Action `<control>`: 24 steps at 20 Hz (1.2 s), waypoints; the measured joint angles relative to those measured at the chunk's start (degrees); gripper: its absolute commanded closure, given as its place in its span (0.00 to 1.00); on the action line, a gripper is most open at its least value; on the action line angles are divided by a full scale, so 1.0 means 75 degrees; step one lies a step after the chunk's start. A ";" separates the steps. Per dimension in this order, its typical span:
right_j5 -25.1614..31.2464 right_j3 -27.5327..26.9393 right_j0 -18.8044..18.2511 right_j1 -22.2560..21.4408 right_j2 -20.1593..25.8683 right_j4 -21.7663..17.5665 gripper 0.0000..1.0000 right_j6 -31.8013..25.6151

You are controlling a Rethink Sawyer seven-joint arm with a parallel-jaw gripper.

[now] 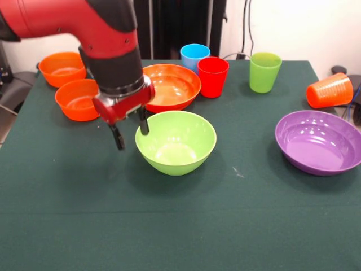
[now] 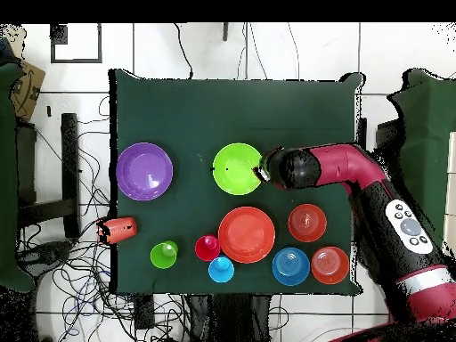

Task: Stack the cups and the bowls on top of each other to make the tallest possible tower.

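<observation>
My gripper [image 1: 130, 131] is open and empty, low over the table at the left rim of the large lime green bowl [image 1: 176, 141]; in the overhead view it [image 2: 263, 171] is at that bowl's [image 2: 237, 168] right rim. Behind stands the large orange-red bowl [image 1: 172, 86]. The large purple bowl [image 1: 318, 141] is at the right. Two small orange bowls [image 1: 62, 68] [image 1: 79, 99] sit at the left. The small blue bowl [image 2: 290, 265] shows only from overhead. The light blue [image 1: 194, 55], red [image 1: 212, 76] and lime green [image 1: 264, 71] cups stand upright. The orange cup [image 1: 330, 90] lies on its side. Nothing is stacked.
The dark green tablecloth [image 1: 169, 226] covers the table. The orange cup lies at the table's right edge in the front view. Cables [image 2: 80, 267] lie on the floor beside the table in the overhead view.
</observation>
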 measured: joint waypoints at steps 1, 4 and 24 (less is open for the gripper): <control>0.0000 0.0094 0.0004 -0.0098 -0.0008 0.0006 0.00 0.0000; -0.0002 0.0506 0.0035 -0.0509 -0.0045 0.0071 0.00 0.0000; -0.0006 0.1700 0.0619 -0.1671 -0.0584 0.0157 0.00 0.0000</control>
